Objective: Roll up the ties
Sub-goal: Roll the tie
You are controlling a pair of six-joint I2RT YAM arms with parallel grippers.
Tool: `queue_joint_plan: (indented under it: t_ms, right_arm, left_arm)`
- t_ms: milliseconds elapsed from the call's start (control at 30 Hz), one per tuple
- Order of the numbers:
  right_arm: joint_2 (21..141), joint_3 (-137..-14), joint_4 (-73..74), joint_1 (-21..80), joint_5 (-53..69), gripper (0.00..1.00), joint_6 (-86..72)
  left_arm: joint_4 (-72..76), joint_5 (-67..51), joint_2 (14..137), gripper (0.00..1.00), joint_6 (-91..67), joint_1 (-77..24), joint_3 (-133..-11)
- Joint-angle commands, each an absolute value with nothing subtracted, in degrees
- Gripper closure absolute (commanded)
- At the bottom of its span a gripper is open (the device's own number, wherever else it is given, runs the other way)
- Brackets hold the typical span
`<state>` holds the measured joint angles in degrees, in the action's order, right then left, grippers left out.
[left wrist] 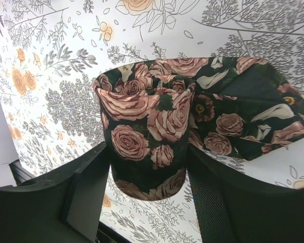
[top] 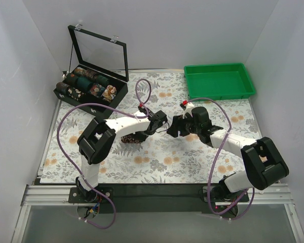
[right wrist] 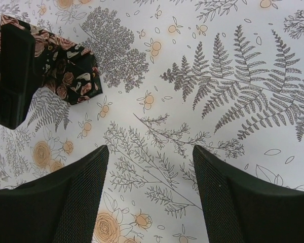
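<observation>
Dark tie roll (left wrist: 147, 131) sits inside the left claw (left wrist: 148, 157) (grip unclear); right claw (right wrist: 150, 152) spread over floral cover (right wrist: 233, 76).

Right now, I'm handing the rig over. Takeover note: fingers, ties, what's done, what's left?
Left gripper: fingers flank the tie roll on the table covering. Cannot tell whether it is gripped or released. The roll's loose end lies out to one side.
Right gripper: open, empty, low over the covering near the left one.
Done: several boxed ties, rolled, sit in the open-lidded box at far left.
Left: probably box this roll. No flat tie in view.
</observation>
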<state>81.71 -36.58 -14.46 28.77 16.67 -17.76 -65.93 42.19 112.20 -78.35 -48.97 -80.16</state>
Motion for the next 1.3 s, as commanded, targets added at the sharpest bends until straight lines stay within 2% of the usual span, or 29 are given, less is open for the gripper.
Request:
queue_joint_plan:
  t_ms: [0, 367, 767, 1000, 1267]
  right_arm:
    - [79.63, -35.86, -15.21, 27.86, 17.58, 0.37, -17.67]
    - [77.87, -34.19, -15.21, 25.75, 18.72, 0.37, -17.75]
    - [76.38, -31.99, -15.21, 24.61, 19.78, 0.37, -17.14]
    - [75.85, -31.99, -15.21, 24.52, 20.83, 0.37, -16.7]
    - [75.24, -32.96, -15.21, 24.61, 22.94, 0.38, -15.56]
  left_arm:
    - [-66.8, 41.93, 110.83, 0.44, -79.54, -49.66, -82.62]
    - [-61.62, 36.66, 111.79, 0.43, -76.91, -51.67, -82.97]
    - [-50.81, 25.5, 111.45, 0.43, -71.19, -53.26, -83.15]
    - [-48.34, 24.79, 111.8, 0.43, -71.63, -53.17, -81.12]
    - [-48.78, 25.31, 106.88, 0.41, -73.12, -53.0, -83.4]
